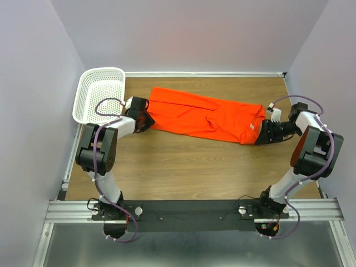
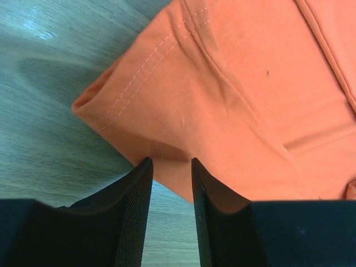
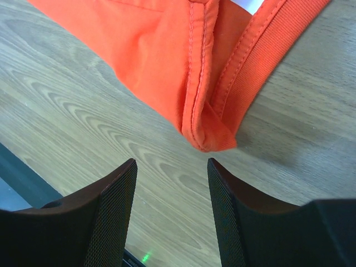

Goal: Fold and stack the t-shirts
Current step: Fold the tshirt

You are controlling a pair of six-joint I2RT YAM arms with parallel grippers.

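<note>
One bright orange-red t-shirt (image 1: pixel 206 117) lies folded into a long band across the wooden table, from back left to right. My left gripper (image 1: pixel 147 120) is at its left end. In the left wrist view the jaws (image 2: pixel 169 161) stand narrowly apart, with the hemmed edge of the shirt (image 2: pixel 233 83) reaching just between the tips and not pinched. My right gripper (image 1: pixel 260 137) is at the shirt's right end. In the right wrist view it (image 3: pixel 171 161) is open wide, and the ribbed collar corner (image 3: pixel 214 136) lies on the table just beyond the tips, untouched. A small white tag (image 1: pixel 255 127) shows near the collar.
A white perforated plastic basket (image 1: pixel 103 92) stands at the back left corner, just behind the left gripper. Lilac walls close in the table on the left, back and right. Bare wood lies between the shirt and the arm bases.
</note>
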